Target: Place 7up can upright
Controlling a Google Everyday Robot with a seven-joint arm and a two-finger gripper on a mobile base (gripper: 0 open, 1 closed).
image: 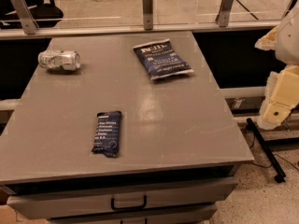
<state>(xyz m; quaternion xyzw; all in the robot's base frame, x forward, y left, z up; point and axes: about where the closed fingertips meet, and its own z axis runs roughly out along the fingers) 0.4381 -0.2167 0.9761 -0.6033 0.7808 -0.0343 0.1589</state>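
The 7up can (59, 60) is a shiny silver-and-pale-green can lying on its side near the far left corner of the grey table (187, 125). My gripper (276, 107) shows as cream-coloured parts at the right edge of the camera view. It is off the table's right side, far from the can, and holds nothing that I can see.
A large dark blue snack bag (162, 59) lies at the back centre of the table. A small dark blue snack bag (107, 133) lies near the front. A glass railing with metal posts (147, 7) runs behind the table. A drawer handle (128, 203) is below the front edge.
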